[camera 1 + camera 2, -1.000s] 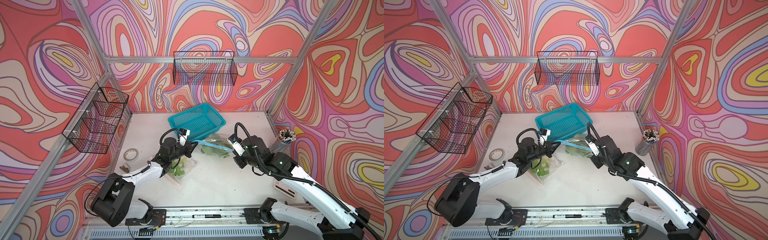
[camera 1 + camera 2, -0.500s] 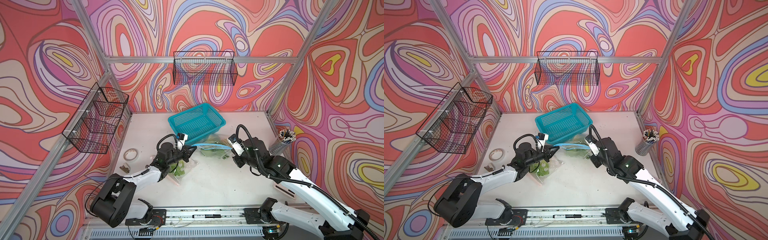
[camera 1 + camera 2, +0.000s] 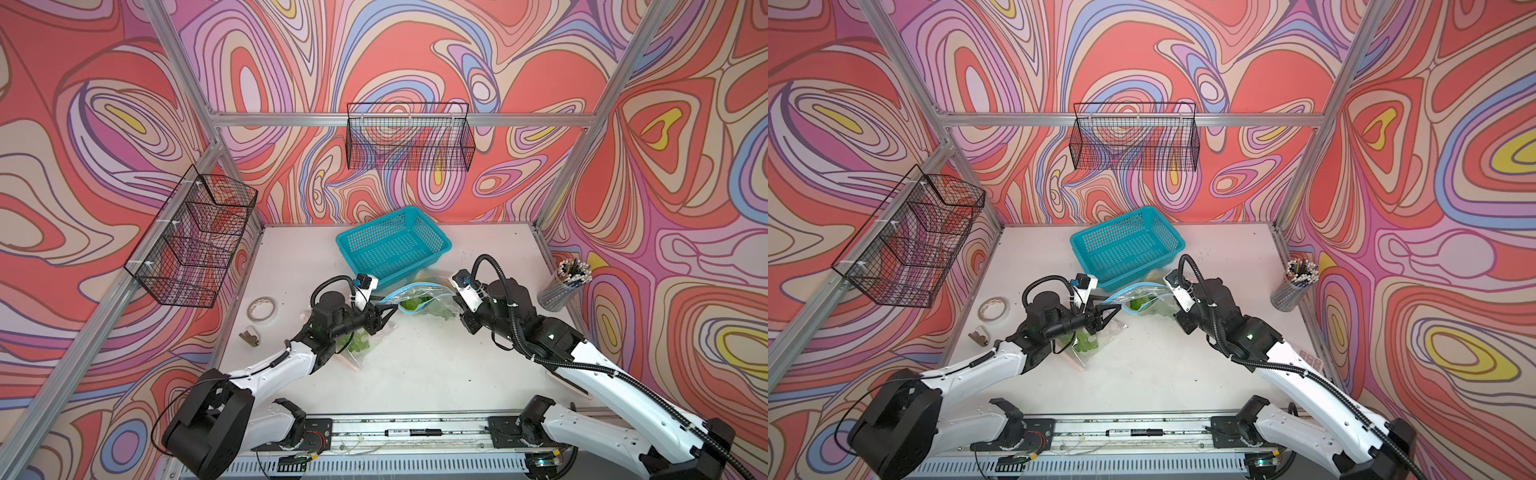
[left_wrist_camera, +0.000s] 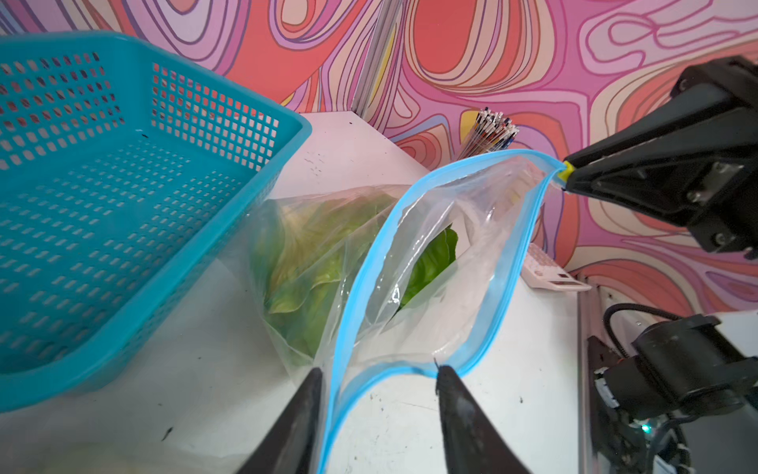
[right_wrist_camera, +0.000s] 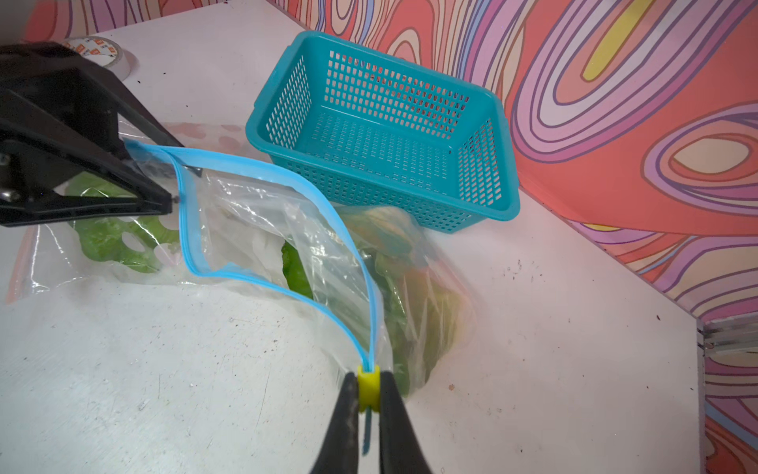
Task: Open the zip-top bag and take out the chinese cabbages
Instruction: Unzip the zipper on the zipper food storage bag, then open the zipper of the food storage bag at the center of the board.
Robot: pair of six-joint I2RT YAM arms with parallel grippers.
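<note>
The bag sits mid-frame in both top views, strung between my two arms and just below the teal basket. My right fingers are pressed together on the yellow slider at one end of the blue zip, holding that corner up off the desk. My left fingers are spread. The other end of the blue rim runs loose between them and is not pinched. The mouth gapes wide, its two blue edges bowed apart. The cabbages are inside the bag. Green leaves show through the opening and through the clear film, but I cannot count the heads. A second bag with green leaves in it lies flat on the desk under my left wrist, left of centre in the frame.
</note>
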